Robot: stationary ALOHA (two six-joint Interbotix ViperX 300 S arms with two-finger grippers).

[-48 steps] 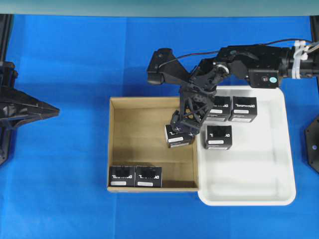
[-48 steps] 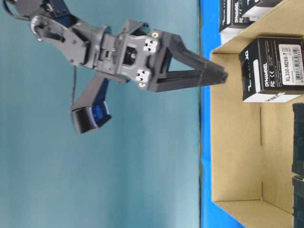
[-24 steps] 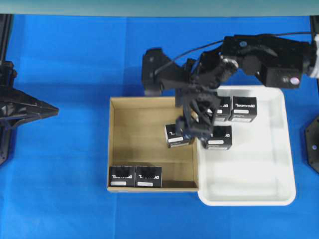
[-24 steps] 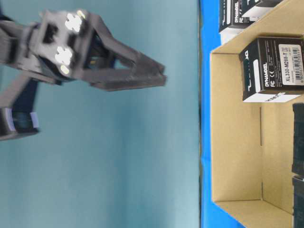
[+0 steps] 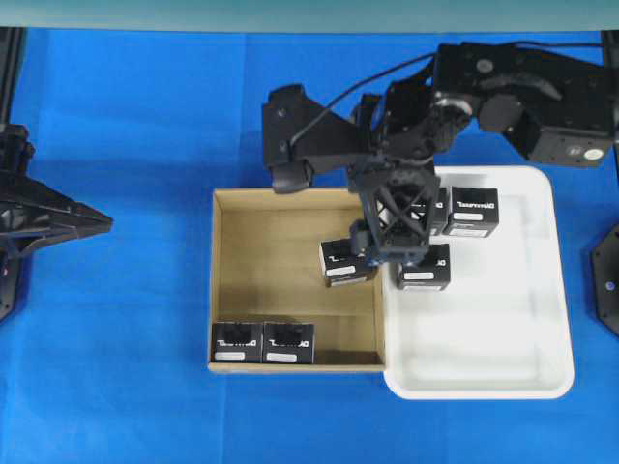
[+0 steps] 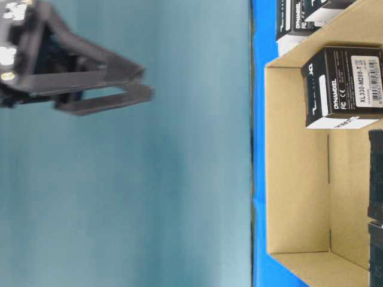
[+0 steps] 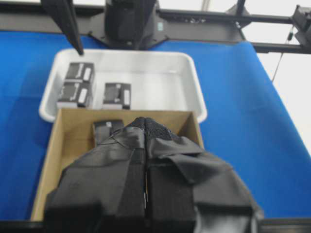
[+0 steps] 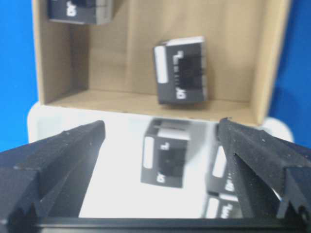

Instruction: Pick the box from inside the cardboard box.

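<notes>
Progress: three boxes in white tray (image 5: 484,372), three left in cardboard box (image 5: 280,275) | Target: box (image 5: 343,262) by right wall, untouched | Right tool (image 8: 160,141) spread wide, empty, above | Left tool (image 7: 146,145) pressed together, idle

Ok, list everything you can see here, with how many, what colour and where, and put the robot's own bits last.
Cardboard box: one, brown, centre of the blue surface.
Black boxes in the cardboard box: three, black with white labels; one near the right wall, two side by side at the front left corner.
White tray: one, white, against the cardboard box's right side.
Black boxes in the white tray: three, black with white labels, in its upper left part, partly hidden by the arm.
Blue surface: one, blue, under everything.
Right pincer: one, black, open, raised over the tray's edge.
Left pincer: one, black, shut, at the far left.
</notes>
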